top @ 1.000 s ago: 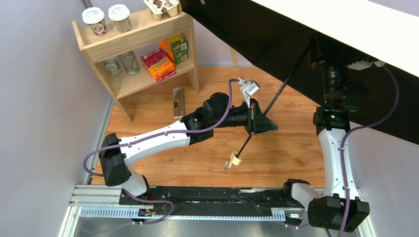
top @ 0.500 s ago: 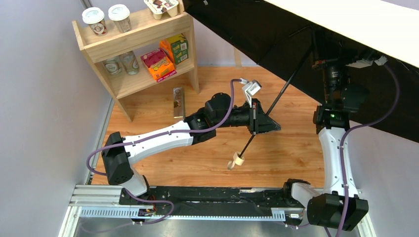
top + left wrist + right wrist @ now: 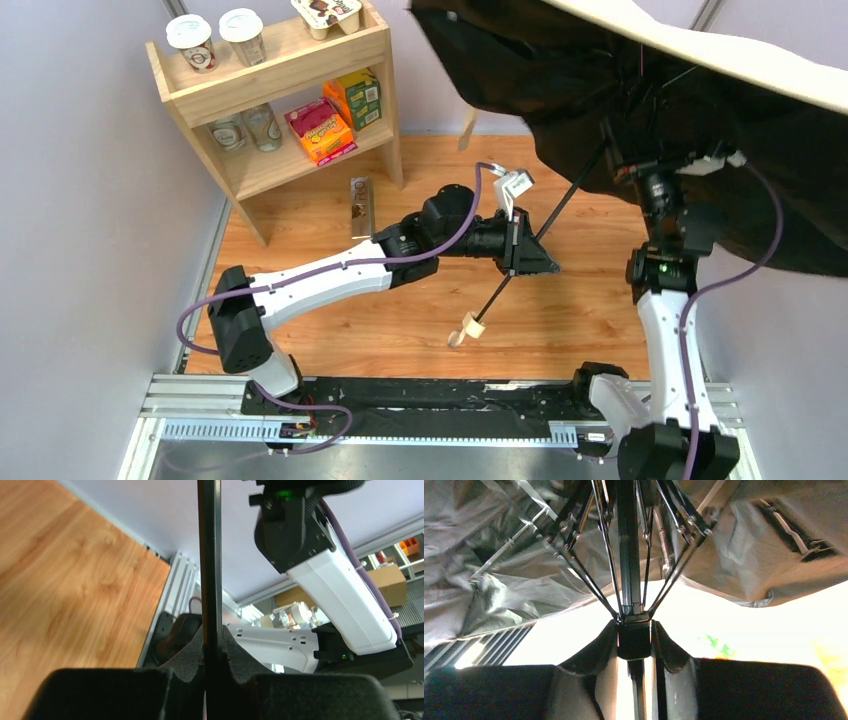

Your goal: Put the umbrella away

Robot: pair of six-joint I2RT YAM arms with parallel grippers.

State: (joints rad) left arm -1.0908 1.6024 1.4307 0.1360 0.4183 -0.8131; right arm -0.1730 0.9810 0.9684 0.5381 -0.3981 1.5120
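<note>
Umbrella [image 3: 620,80] open, canopy at 1 o'clock, knob handle [image 3: 472,324] toward 6 | left gripper [image 3: 543,262] pinches shaft [image 3: 210,555] | right gripper [image 3: 634,632] hugs runner [image 3: 634,645] | likely light, floppy fabric [image 3: 499,595], thin ribs [image 3: 584,575]; hold stiff shaft

L arm [image 3: 320,280]: base at lower left of top view. White link runs up and to the right, then black forearm reaches roughly level to frame centre.
L wrist [image 3: 478,238]: in line w/ forearm.
L gripper [image 3: 535,256]: points right at frame centre. My fingers [image 3: 125,692] are pinched tight on umbrella [image 3: 210,555] shaft, which runs bottom to top mid-frame in wrist view.
R arm [image 3: 665,330]: base at lower right. White link rises near vertical.
R wrist [image 3: 672,200]: black, carries on up to upper right of frame.
R gripper [image 3: 634,625]: points up. My fingers [image 3: 594,652] are closed on either side of shaft's sliding block, touching it.
</note>
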